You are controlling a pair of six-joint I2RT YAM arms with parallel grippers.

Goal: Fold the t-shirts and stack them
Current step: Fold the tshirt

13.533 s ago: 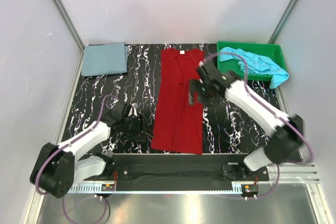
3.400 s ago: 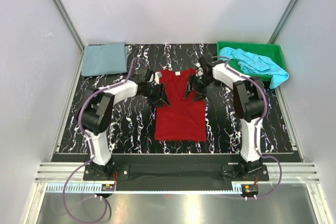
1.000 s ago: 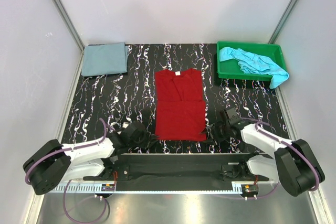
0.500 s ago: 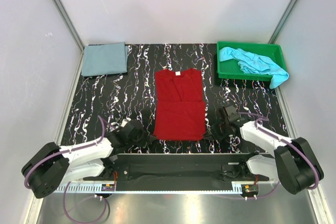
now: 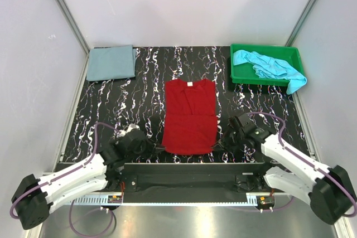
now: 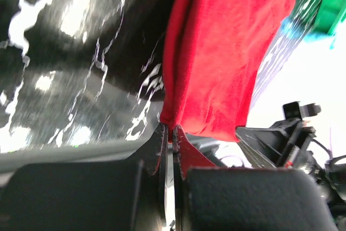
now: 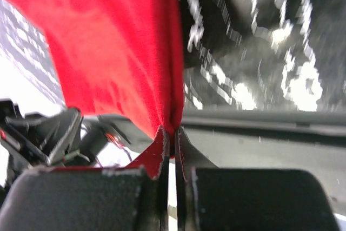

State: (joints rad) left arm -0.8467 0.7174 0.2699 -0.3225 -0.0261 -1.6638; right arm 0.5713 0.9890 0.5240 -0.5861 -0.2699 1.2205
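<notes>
From above, the deep red cloth t-shirt [image 5: 189, 116] lies flat in the middle of the black white-veined surface [image 5: 128, 104], folded up from the near end into a short rectangle with its collar towards the far side. The left pincer [image 5: 160, 148] sits at its near left corner and the right pincer [image 5: 219, 141] at its near right corner. A grey-blue t-shirt [image 5: 111, 62] lies folded at the far left corner, well apart. A light turquoise t-shirt [image 5: 268, 65] is heaped in the green plastic tray [image 5: 239, 77] at the far right, one end spilling over the rim.

In the left wrist view the left pincer [image 6: 168, 131] is pressed together on the very tip of the red corner, with only a sliver of cloth between the fingers.

In the right wrist view the right pincer [image 7: 171, 133] is likewise clamped on the tip of the other red corner, the cloth fanning up and away from it.

The step in hand looks like carrying the near folded edge up towards the collar. Both bites are shallow, so a corner could slip out mid-lift and leave the fold lopsided. If either pincer caught only the top layer, the folded sides could open out. Uneven travel of the two arms would skew the folded edge against the collar
</notes>
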